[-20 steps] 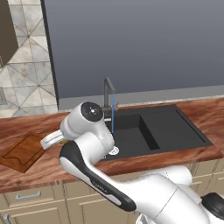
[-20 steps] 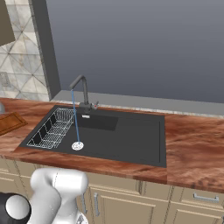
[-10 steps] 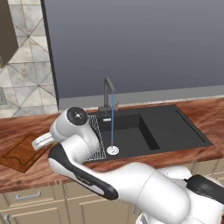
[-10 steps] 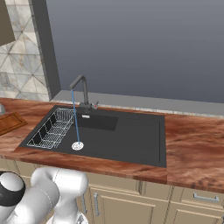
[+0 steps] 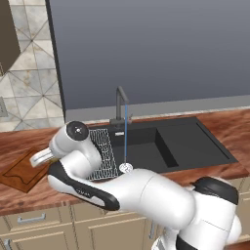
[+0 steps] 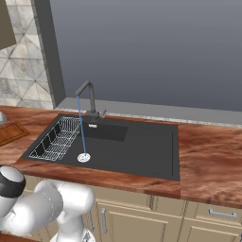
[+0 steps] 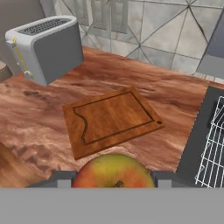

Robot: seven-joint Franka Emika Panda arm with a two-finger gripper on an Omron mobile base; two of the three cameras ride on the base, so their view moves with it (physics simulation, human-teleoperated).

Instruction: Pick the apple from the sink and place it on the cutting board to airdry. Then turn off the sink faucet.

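In the hand view the orange-yellow apple (image 7: 113, 170) sits between my gripper's (image 7: 113, 178) two dark fingertips (image 7: 61, 177), which are shut on it. Below and ahead of it lies the reddish-brown cutting board (image 7: 111, 120) on the countertop. From the left base view, my gripper (image 5: 37, 158) hangs over the cutting board's (image 5: 19, 172) right edge, left of the black sink (image 5: 188, 141). The sink faucet (image 5: 119, 105) stands behind the basin and a thin stream of water (image 5: 125, 139) runs from it. The faucet (image 6: 88, 97), the sink (image 6: 142, 147) and the board (image 6: 9, 133) also appear in the right base view.
A grey toaster (image 7: 46, 47) stands on the counter beyond the board, near the tiled wall. A white wire rack (image 5: 101, 149) sits in the sink's left part, beside the white drain strainer (image 5: 125, 167). The counter's front edge runs just below the board.
The arm has swung left, away from the sink, carrying the hand out over the cutting board. The water stream keeps running. The base views have not shifted.
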